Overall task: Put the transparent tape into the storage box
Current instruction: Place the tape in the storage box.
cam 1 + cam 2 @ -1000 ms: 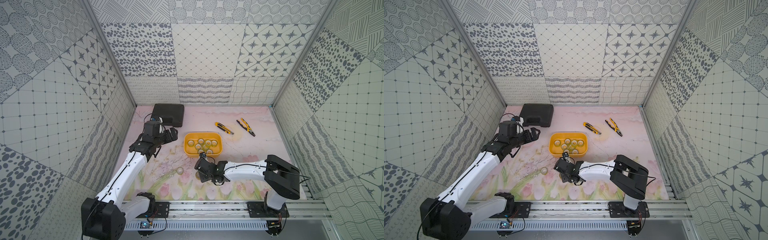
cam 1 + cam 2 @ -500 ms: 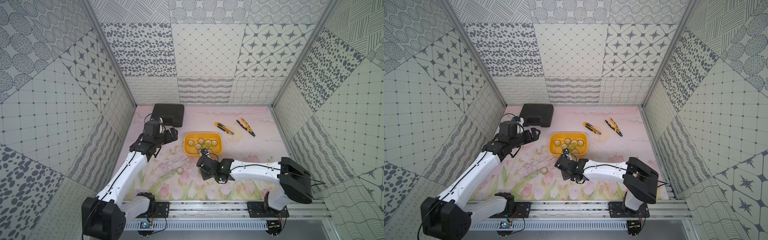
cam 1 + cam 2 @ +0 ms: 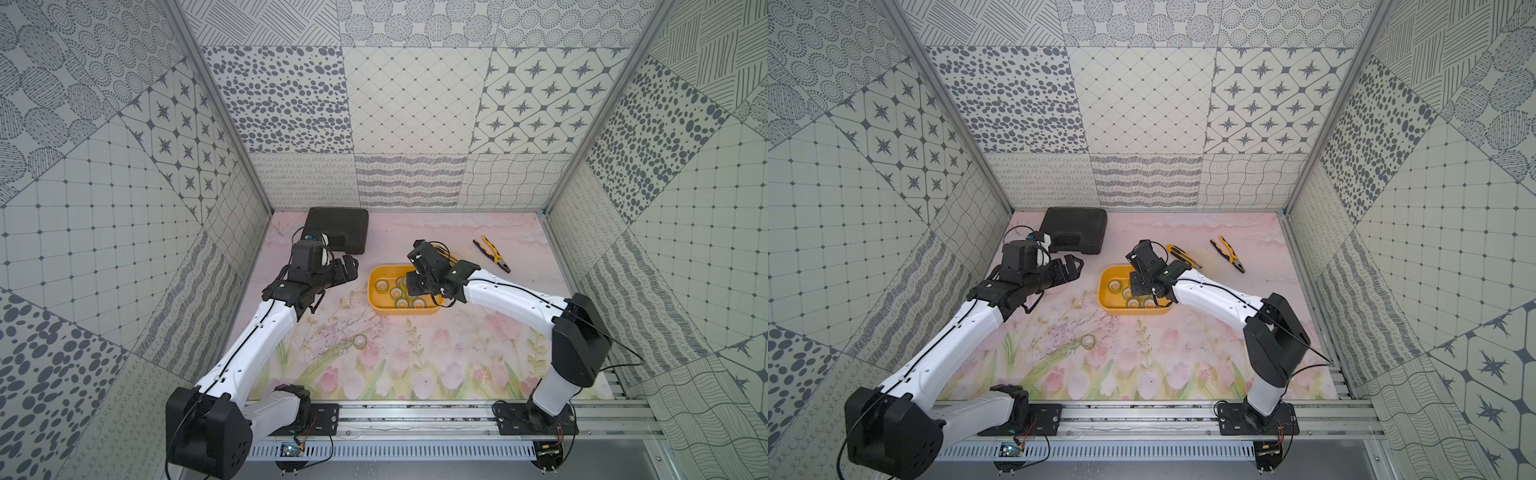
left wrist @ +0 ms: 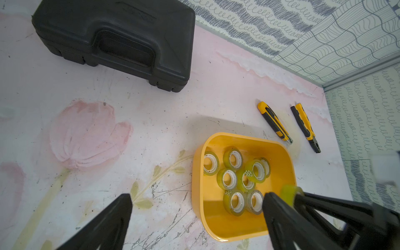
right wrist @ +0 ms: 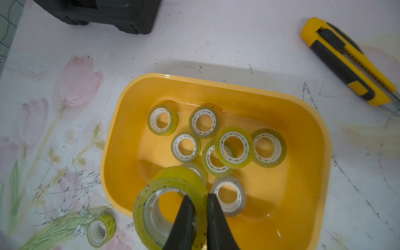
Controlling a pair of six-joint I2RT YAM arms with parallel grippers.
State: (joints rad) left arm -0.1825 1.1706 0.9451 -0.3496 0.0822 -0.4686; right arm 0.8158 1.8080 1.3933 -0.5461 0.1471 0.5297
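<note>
My right gripper [image 5: 198, 198] pinches a roll of transparent tape [image 5: 142, 207] above the storage box [image 5: 238, 85]; release comes next, I judge; left gripper [image 3: 348, 269] hangs spread.

- Ten transparent tape rolls [image 5: 185, 147]
- One yellow storage box [image 5: 303, 173]
- One black plastic case [image 4: 112, 39]
- One yellow utility knife [image 4: 273, 121]
- One pair of yellow-handled pliers [image 4: 304, 126]
- Two white robot arms [image 3: 257, 332]

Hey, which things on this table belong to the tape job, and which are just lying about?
Job: tub; rolls inside; held roll in the right gripper; loose roll outside.
Lying about: black case; knife; pliers.
</note>
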